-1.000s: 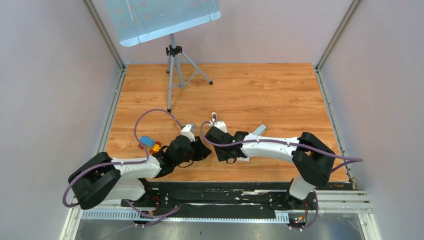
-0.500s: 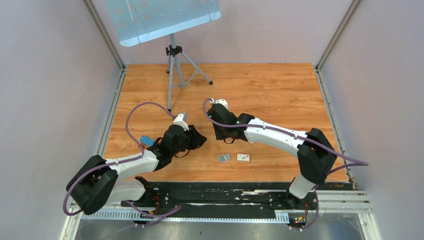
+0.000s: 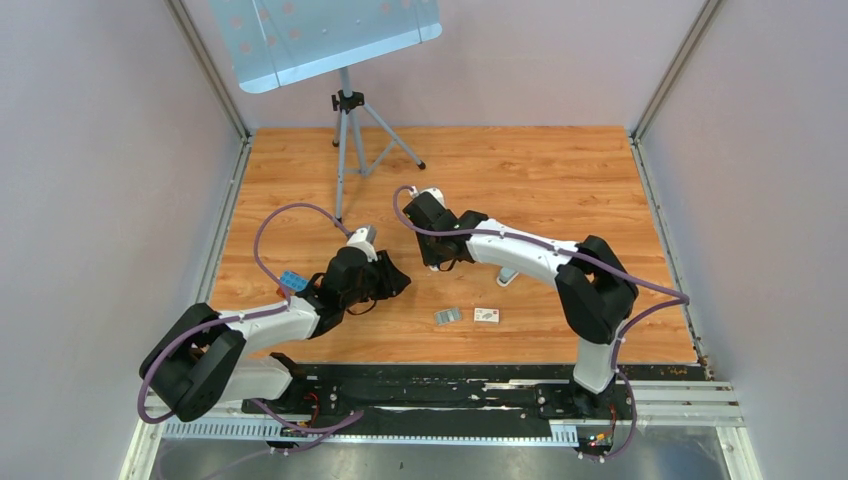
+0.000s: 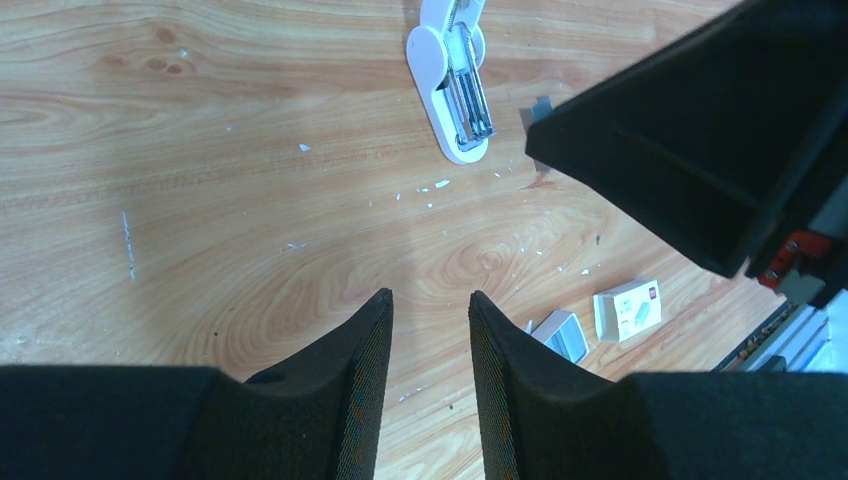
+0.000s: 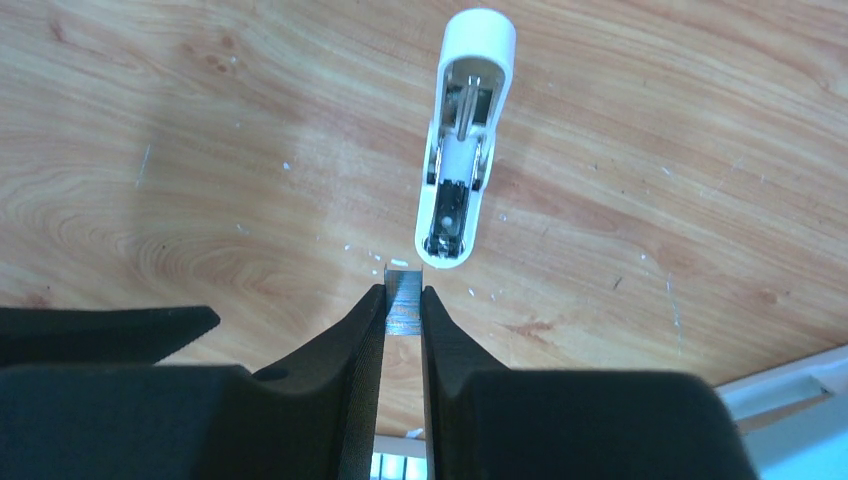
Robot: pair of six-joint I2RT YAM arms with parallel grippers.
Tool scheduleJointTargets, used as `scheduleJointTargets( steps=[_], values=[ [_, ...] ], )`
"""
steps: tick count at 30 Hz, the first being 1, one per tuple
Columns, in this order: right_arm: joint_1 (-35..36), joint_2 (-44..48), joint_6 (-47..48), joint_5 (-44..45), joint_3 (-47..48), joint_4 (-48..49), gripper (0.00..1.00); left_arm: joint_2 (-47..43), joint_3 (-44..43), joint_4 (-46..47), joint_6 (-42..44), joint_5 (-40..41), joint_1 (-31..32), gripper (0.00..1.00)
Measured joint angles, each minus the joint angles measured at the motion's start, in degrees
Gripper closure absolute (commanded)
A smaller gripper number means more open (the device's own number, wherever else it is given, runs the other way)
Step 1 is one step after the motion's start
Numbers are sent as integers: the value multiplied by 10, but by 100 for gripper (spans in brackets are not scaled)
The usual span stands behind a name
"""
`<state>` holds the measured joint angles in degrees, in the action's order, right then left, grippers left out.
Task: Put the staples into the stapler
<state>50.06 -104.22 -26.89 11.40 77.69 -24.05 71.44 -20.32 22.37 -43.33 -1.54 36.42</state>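
right claw (image 5: 402, 292): my fingers are clamped on a thin grey strip (image 5: 402, 276), whose end pokes out past the tips.
stapler (image 5: 462, 140): white, lying open on the wooden worktop (image 5: 180, 150) with its channel facing up. From my right wrist its near end sits just beyond the strip's end; I cannot tell whether they touch.
left claw (image 4: 430, 298): my fingers stand apart with nothing between them, over bare wood.
staples (image 4: 562, 336): a small grey block lying flat on the worktop, just beside a white box (image 4: 628, 311), near my bases and well apart from the stapler.
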Motion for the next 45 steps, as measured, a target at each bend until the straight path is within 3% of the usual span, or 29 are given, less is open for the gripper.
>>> scheduleJointTargets(
  steps=[45],
  values=[
    [-42, -84, -2, -24, 35, 21, 80, 5, 0, 0, 29, -8, 0, 60]
  ],
)
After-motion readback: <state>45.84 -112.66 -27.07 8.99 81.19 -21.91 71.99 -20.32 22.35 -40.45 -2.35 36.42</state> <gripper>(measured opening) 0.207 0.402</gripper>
